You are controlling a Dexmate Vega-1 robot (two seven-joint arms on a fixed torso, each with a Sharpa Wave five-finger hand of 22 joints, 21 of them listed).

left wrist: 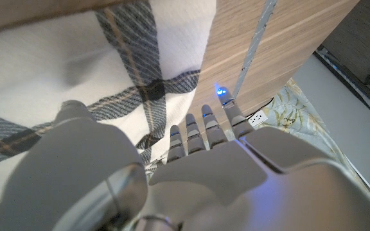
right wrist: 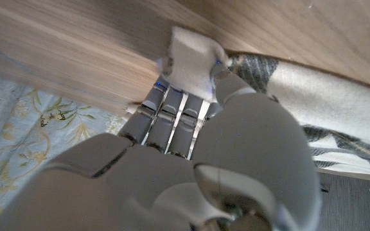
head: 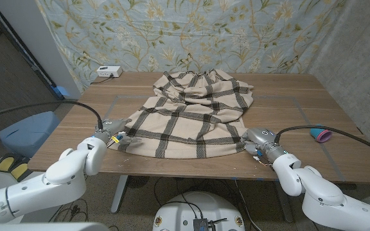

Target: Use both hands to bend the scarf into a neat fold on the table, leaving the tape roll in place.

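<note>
Holding: I have the scarf's (head: 191, 115) near right corner in my right hand; the left hand is open and not yet holding its corner, so the cloth cannot yet be lifted evenly and carried over for the fold.
Scarf: a cream and black plaid, spread from the table's (head: 288, 102) near edge toward the far edge, flat in front and bunched at the back.
Left hand (head: 111, 137): at the near left corner of the scarf; the left wrist view shows the thumb over the cloth and the fingers (left wrist: 205, 128) extended beside it, so it is not clamped.
Right hand (head: 255, 141): at the near right corner; the right wrist view shows a tip of cloth pinched between thumb and fingers (right wrist: 172, 115).
Tape roll: I cannot pick one out; a small purple and teal object (head: 320, 134) lies by the right edge, well apart from the scarf.
Next, as I judge it: grip the near left corner too, then raise both corners together and lay them toward the far edge.
</note>
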